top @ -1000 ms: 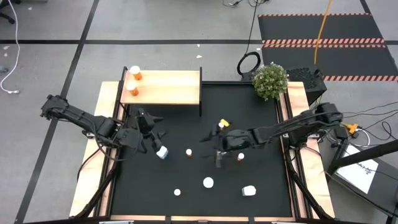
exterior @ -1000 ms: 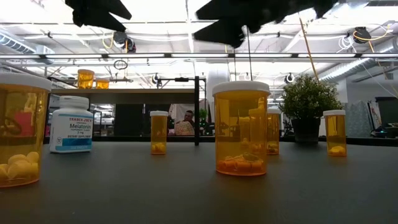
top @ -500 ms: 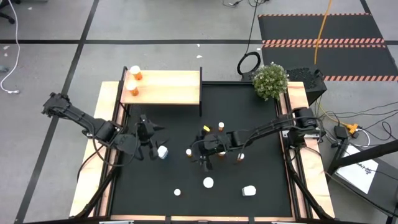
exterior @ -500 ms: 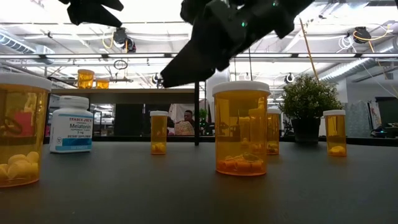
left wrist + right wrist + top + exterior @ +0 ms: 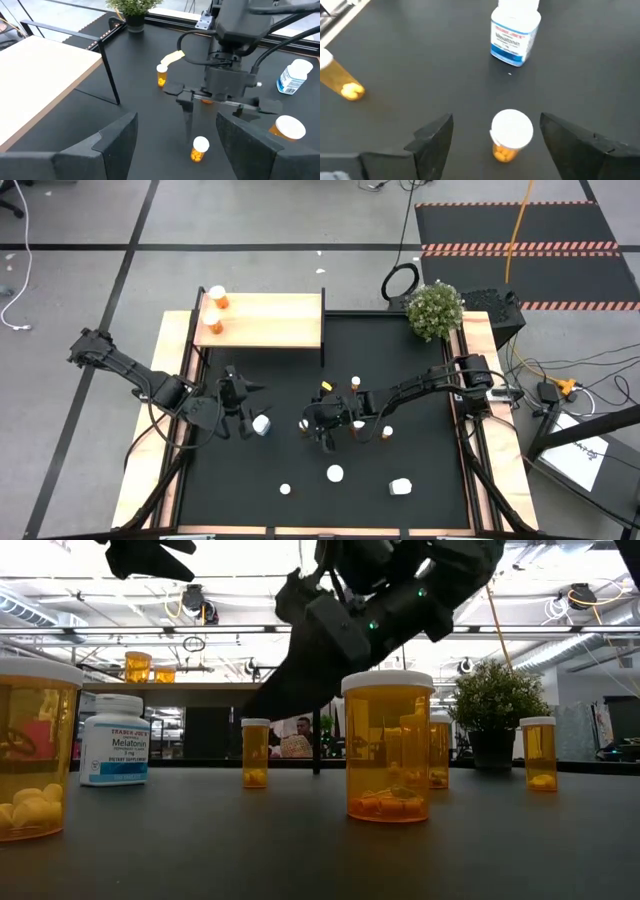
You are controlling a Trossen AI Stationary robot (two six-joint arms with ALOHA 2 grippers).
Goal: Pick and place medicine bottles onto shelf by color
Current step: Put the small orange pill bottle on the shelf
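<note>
My right gripper (image 5: pixel 312 426) is open and low over the black mat. Its fingers stand on either side of a small orange bottle with a white cap (image 5: pixel 511 136), apart from it. The bottle stands upright on the mat and also shows in the left wrist view (image 5: pixel 199 149). My left gripper (image 5: pixel 240 406) is open and empty, beside an upright white bottle with a blue label (image 5: pixel 261 423) that also shows in the right wrist view (image 5: pixel 515 30). The light-wood shelf (image 5: pixel 270 320) stands at the far left with two orange bottles (image 5: pixel 217 299) on its left end.
More orange bottles stand on the mat (image 5: pixel 354 383), (image 5: pixel 388 432), (image 5: pixel 334 474), (image 5: pixel 285 490), and a white one sits at the near right (image 5: pixel 400 486). A potted plant (image 5: pixel 435 310) stands at the far right corner. The shelf's black leg (image 5: pixel 111 75) rises near my left gripper.
My right gripper has gone toward the table's left edge and down, to the small orange bottle, and now stands with its fingers on either side of it. The bottles have stayed in place.
</note>
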